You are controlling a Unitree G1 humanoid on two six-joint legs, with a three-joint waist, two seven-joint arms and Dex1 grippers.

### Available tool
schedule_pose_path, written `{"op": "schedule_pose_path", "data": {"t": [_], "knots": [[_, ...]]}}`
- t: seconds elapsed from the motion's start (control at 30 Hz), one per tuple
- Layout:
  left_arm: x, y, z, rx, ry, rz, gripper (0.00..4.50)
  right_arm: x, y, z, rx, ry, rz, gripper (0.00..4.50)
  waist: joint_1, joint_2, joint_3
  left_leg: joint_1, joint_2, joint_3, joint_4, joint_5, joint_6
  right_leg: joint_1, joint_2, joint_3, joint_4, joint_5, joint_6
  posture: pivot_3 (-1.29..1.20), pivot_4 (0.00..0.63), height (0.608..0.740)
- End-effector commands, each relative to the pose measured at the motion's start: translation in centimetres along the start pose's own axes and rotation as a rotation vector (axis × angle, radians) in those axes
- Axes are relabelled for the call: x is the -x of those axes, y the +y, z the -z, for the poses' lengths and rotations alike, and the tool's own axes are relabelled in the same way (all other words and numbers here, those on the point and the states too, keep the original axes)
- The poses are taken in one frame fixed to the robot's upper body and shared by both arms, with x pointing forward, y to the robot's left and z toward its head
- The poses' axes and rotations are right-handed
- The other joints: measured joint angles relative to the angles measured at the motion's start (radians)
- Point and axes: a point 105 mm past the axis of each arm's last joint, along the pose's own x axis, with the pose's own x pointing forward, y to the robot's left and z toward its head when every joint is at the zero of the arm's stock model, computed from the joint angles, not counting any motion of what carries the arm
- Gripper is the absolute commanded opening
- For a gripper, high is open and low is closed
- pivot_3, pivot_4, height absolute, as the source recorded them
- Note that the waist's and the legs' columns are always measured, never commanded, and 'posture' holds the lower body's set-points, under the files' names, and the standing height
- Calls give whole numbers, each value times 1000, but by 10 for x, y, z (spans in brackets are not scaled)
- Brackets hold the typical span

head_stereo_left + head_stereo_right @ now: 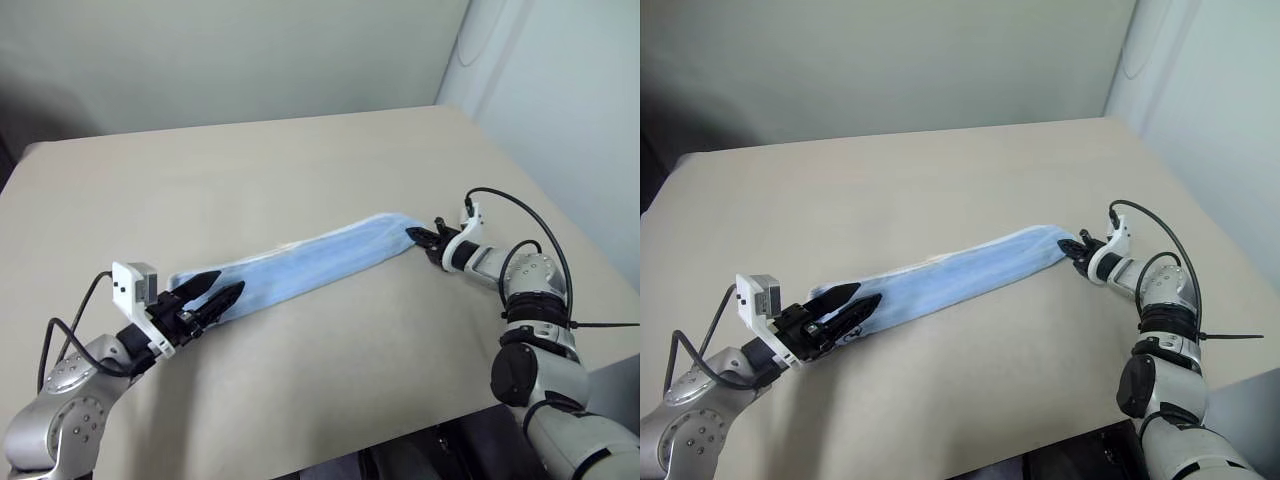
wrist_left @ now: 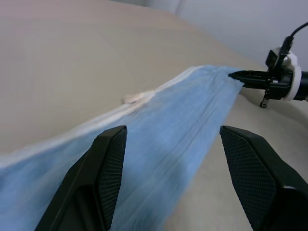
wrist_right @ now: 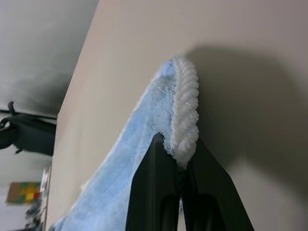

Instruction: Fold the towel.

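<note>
Light blue terry towel, bunched into a long narrow strip with white stitched edging, stretched slantwise across the smooth beige worktop. Right fingers pinched tight on its far corner. Left fingers, black and cross-hatched, spread wide astride the near end, nothing gripped.

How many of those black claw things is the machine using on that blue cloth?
2. The right gripper is pinched shut on the far end of the towel; the left gripper sits open around the towel's near end, above the table.
</note>
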Motion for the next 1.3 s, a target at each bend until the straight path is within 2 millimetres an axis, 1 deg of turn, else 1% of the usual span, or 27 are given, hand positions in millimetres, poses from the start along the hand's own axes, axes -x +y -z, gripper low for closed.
{"op": "schedule_pose_path", "data": {"t": [0.03, 0.17, 0.27, 0.3, 0.33, 0.4, 0.47, 0.5, 0.53, 0.57, 0.6, 0.63, 0.67, 0.7, 0.77, 0.9, 0.93, 1.0, 1.1, 1.2, 1.23, 1.27, 1.3], "knots": [[0, -5, -8, -33, -34, 6, 3351, 24, -9, -44, 73, -161, 50, 24, 10, 1, 1, 0, 0, 0, 0, 0, -2, 0, 0, 0, 0, 0, 0, 0, 150, 740], [-1, -6, -5, -25, -29, 3, 3351, 37, -13, -68, 159, -224, 84, 24, 13, 1, 1, -1, 1, 1, 0, 0, -4, -1, 0, 1, 0, 0, 0, 0, 150, 740], [-2, -6, -3, -23, -26, 4, 3351, 43, -7, -80, 255, -242, 77, 24, 9, 1, 1, 0, 2, 1, 0, 0, -4, -2, 0, 3, 0, 0, 0, 0, 150, 740], [-2, -6, -3, -22, -25, 5, 3351, 44, -1, -82, 334, -231, 68, 24, 7, 1, 1, 0, 2, 1, 0, 0, -4, -2, 1, 4, 0, 0, 0, 0, 150, 740], [-4, -6, -3, -22, -23, 8, 3351, 42, 11, -82, 449, -203, 39, 24, 6, 1, 1, 0, 2, 1, 0, 0, -4, -2, 1, 4, 0, 0, 0, 0, 150, 740], [-5, -6, -3, -22, -21, 12, 3351, 38, 26, -77, 596, -153, 0, 24, -1, 1, 1, 0, 2, 2, 0, 0, -4, -3, 1, 5, 0, 0, 0, 0, 150, 740], [-9, -8, -2, -19, -20, 24, 3351, 31, 50, -62, 915, -64, -72, 24, -4, 2, 1, 0, 2, 3, 1, 0, -4, -4, 1, 7, 0, 0, 0, 0, 150, 740], [-10, -8, -2, -19, -20, 28, 3351, 28, 57, -54, 1027, -28, -103, 24, -8, 2, 1, -1, 2, 3, 1, 0, -4, -4, 1, 8, 0, 0, 0, 0, 150, 740], [-12, -9, -2, -17, -20, 33, 3351, 26, 69, -44, 1143, 9, -160, 24, -12, 2, 1, 0, 2, 4, 1, 0, -4, -4, 2, 8, 0, 0, 0, 0, 150, 740], [-13, -10, -2, -16, -21, 37, 3351, 25, 78, -36, 1224, 35, -210, 24, -15, 2, 1, 0, 2, 4, 2, -1, -4, -4, 2, 9, 0, 0, 0, 0, 150, 740], [-14, -10, -1, -15, -22, 39, 3351, 24, 84, -31, 1272, 53, -244, 24, -17, 2, 1, -1, 2, 4, 3, -1, -4, -4, 2, 10, 0, 0, 1, 0, 150, 740], [-15, -10, -1, -15, -22, 42, 3351, 22, 93, -20, 1335, 88, -301, 24, -18, 2, 1, -1, 2, 4, 4, -1, -4, -4, 2, 11, 0, 0, 1, 0, 150, 740], [-15, -10, -1, -15, -23, 43, 3351, 21, 98, -14, 1370, 111, -335, 24, -19, 2, 1, -1, 2, 4, 5, -1, -4, -4, 3, 13, 0, 1, 1, 0, 150, 740], [-16, -11, -1, -14, -24, 45, 3351, 19, 104, 1, 1447, 159, -393, 24, -20, 2, 1, -1, 1, 4, 5, -1, -4, -4, 3, 14, 0, 1, 2, 0, 150, 740], [-17, -12, 0, -13, -25, 48, 3351, 16, 112, 31, 1536, 254, -498, 24, -20, 2, 1, -1, 1, 4, 6, -2, -5, -4, 3, 15, 0, 1, 3, 0, 150, 740], [-18, -14, 1, -12, -37, 44, 3351, 7, 117, 74, 1580, 360, -607, 24, -19, 1, 1, 0, 1, 4, 8, -4, -7, -4, 3, 16, 0, 2, 4, 0, 150, 740], [-18, -14, 0, -12, -40, 43, 3351, 7, 117, 81, 1588, 375, -625, 24, -16, 1, 1, 0, 1, 4, 9, -4, -7, -4, 3, 16, 0, 2, 4, 0, 150, 740], [-17, -14, 1, -11, -43, 38, 3351, -5, 112, 92, 1597, 394, -580, 24, -13, 1, 1, 0, 1, 3, 10, -5, -8, -4, 2, 16, 0, 2, 5, 0, 150, 740], [-16, -15, 2, -10, -48, 32, 3351, -16, 105, 102, 1589, 415, -536, 24, -12, 1, 1, -1, 2, 1, 11, -6, -11, -5, 2, 17, 0, 3, 6, 0, 150, 740], [-15, -16, 2, -10, -50, 27, 3351, -16, 100, 105, 1579, 438, -534, 24, -6, 1, 1, -1, 2, 1, 13, -7, -13, -5, 2, 18, 0, 3, 7, 0, 150, 740], [-14, -16, 3, -10, -50, 25, 3351, -15, 99, 106, 1550, 453, -541, 24, -5, 1, 1, -1, 2, 1, 13, -8, -14, -4, 2, 18, 0, 3, 7, 0, 150, 740], [-14, -15, 3, -10, -50, 23, 3351, -13, 99, 107, 1532, 462, -559, 541, -5, 1, 1, -1, 2, 1, 14, -8, -14, -4, 2, 18, 0, 3, 7, 0, 150, 740], [-13, -15, 3, -10, -50, 22, 3351, -11, 102, 105, 1514, 452, -575, 709, -4, 1, 1, -1, 2, 2, 14, -8, -15, -4, 2, 18, 0, 3, 7, 0, 150, 740]]}}
